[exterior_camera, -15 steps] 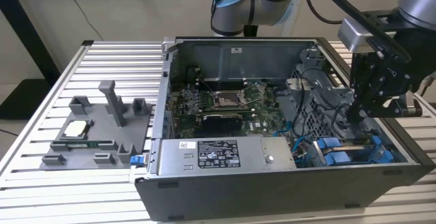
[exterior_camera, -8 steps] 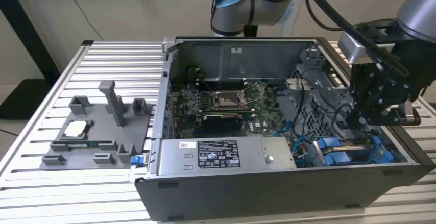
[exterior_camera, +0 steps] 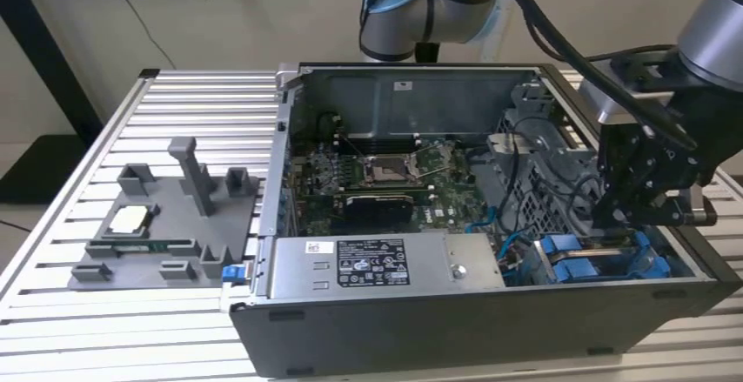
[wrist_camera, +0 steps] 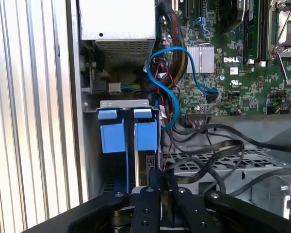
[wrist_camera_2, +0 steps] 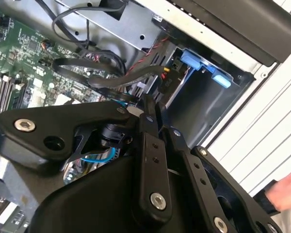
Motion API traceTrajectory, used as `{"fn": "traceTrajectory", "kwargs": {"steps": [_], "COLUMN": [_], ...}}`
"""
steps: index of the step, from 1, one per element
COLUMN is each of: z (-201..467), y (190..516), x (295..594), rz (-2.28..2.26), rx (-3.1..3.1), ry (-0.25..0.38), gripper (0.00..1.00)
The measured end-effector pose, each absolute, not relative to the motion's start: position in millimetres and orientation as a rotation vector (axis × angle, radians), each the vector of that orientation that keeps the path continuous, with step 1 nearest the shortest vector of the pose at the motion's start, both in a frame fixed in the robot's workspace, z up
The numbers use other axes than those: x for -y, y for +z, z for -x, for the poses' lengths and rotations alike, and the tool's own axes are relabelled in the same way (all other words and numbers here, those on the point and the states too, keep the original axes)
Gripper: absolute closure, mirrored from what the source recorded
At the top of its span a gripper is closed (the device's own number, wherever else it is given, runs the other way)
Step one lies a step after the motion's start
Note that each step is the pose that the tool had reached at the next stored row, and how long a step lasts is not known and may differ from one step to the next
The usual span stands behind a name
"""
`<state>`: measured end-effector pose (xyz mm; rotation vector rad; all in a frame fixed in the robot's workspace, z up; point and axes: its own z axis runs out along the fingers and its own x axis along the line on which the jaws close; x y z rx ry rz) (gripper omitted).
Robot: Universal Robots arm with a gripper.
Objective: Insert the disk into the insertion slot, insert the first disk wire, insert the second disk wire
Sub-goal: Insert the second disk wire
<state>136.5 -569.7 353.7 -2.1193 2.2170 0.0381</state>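
Observation:
The disk [wrist_camera: 146,135], clipped in its bright blue carrier, stands on edge in the insertion slot [wrist_camera: 123,103], a dark metal bay at the case's front corner. My gripper [wrist_camera: 158,177] is directly over the bay with its two black fingers closed on the disk's edge. In the exterior view the gripper [exterior_camera: 621,239] hangs low over the blue bay [exterior_camera: 604,265] at the exterior view's right. The fingers [wrist_camera_2: 146,127] nearly meet in the second wrist view too, with the disk's edge between them. A blue wire [wrist_camera: 174,48] loops from the motherboard down beside the bay.
Black cables [wrist_camera: 208,150] lie across the perforated cage next to the bay. The grey power-supply box [exterior_camera: 384,264] sits along the case front. A grey fixture tray [exterior_camera: 163,225] rests on the slatted table at the exterior view's left. A person's hand [wrist_camera_2: 287,194] is near the case.

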Motion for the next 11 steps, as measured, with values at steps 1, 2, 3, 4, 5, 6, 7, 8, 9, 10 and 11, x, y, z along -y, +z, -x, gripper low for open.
{"fn": "traceTrajectory", "kwargs": {"steps": [1, 2, 3, 4, 5, 6, 7, 8, 9, 10, 11], "z": [-137.8, -138.6, -138.8, -139.1, -139.3, -139.4, -139.5, -139.6, -139.6, -139.6, -139.6], "y": [353.1, 352.7, 352.1, 351.6, 351.1, 350.5, 350.0, 349.5, 349.1, 348.8, 348.2], "x": [570.0, 570.5, 571.3, 572.2, 573.0, 573.7, 574.3, 574.6, 574.7, 574.7, 574.8], "rz": [2.119, 2.119, 2.119, 2.119, 2.119, 2.119, 2.119, 2.119, 2.119, 2.119, 2.119], "rx": [-2.217, -2.217, -2.217, -2.217, -2.217, -2.217, -2.217, -2.217, -2.217, -2.217, -2.217], "ry": [0.038, 0.038, 0.038, 0.038, 0.038, 0.038, 0.038, 0.038, 0.038, 0.038, 0.038], "gripper": [0.84, 0.84, 0.84, 0.84, 0.84, 0.84, 0.84, 0.84, 0.84, 0.84, 0.84]}}
